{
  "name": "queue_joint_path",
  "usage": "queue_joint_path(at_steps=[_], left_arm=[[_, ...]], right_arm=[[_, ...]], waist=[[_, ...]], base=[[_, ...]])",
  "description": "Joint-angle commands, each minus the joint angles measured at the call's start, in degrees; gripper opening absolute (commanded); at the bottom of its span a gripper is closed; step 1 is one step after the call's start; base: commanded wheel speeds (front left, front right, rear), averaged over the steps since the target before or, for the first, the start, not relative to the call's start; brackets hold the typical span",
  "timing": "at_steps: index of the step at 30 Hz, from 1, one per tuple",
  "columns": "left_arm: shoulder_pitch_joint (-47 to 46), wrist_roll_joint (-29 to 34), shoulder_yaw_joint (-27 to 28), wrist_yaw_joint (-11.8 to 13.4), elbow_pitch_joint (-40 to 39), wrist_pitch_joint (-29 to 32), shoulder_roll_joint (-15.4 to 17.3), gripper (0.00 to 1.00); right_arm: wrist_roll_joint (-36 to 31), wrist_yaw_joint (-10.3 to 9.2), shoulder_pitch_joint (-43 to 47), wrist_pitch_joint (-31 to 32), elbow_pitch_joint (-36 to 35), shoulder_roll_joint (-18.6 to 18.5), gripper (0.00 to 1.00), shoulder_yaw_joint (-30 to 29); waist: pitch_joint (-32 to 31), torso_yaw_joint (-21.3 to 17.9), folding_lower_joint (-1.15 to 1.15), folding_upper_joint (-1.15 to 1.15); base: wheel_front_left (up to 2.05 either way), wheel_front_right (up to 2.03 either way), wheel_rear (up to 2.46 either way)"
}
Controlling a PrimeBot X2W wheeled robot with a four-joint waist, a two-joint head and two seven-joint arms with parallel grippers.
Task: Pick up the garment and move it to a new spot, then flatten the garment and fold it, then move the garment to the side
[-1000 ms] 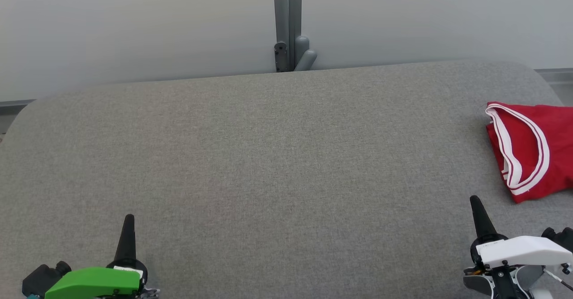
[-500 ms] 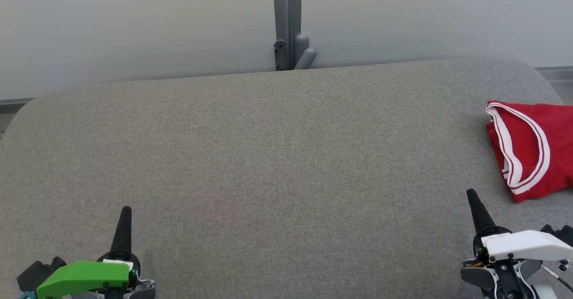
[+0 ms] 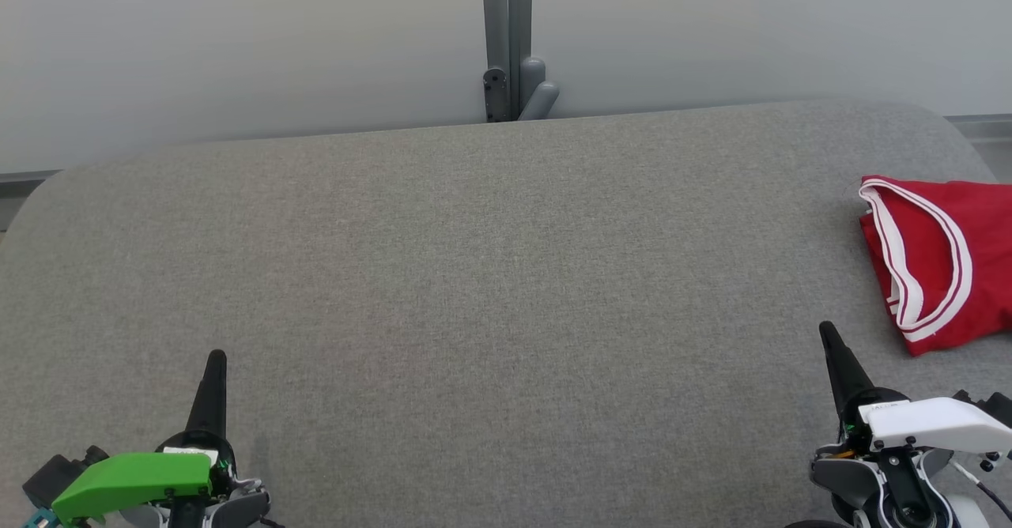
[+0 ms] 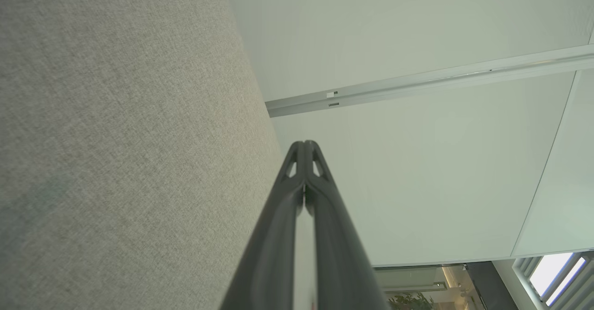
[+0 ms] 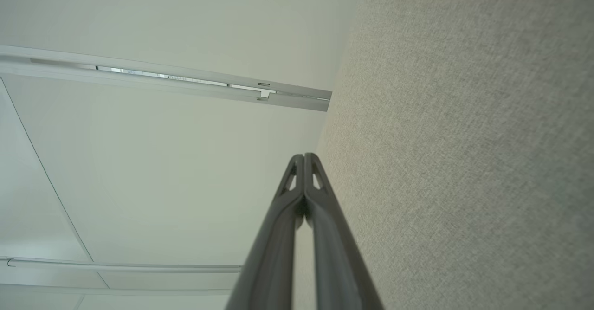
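Red garment (image 3: 984, 275), white-striped trim (image 3: 901, 279), left tool (image 3: 215, 356) closed, right tool (image 3: 825, 328) closed

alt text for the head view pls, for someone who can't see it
A red garment with white trim lies folded at the far right edge of a wide grey fabric-covered table, touched by neither gripper. The left gripper and right gripper sit shut at the lower corners, fingers pointing up. A pale wall with a grey post stands behind.

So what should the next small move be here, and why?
Probably keep both grippers shut and ease the arms to rest, clear of the red garment: their fingers are empty, and the garment already lies folded and untouched at the grey surface's right edge, nearest the right arm.
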Motion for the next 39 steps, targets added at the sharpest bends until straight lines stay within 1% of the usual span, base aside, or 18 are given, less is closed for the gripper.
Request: queue_joint_path(at_steps=[1,26,39], left_arm=[[-1.3,-1.1,0.3,-0.2,-0.4,0.3,0.4,0.0],[-2.6,-10.1,1.5,-0.2,-1.1,3.1,0.4,0.0],[-2.6,-9.9,1.5,-0.2,-1.1,3.0,0.4,0.0]], right_arm=[[1.1,0.03,-0.7,0.3,-0.5,-0.3,0.0,0.1],[12.6,0.02,-1.8,2.9,-0.9,-0.4,0.0,0.5],[12.4,0.02,-1.8,2.9,-0.9,-0.4,0.0,0.4]], waist=[[0.0,0.0,0.0,0.0],[0.5,-0.1,0.0,0.0],[0.5,-0.1,0.0,0.0]], base=[[0.0,0.0,0.0],[0.0,0.0,0.0],[0.0,0.0,0.0]])
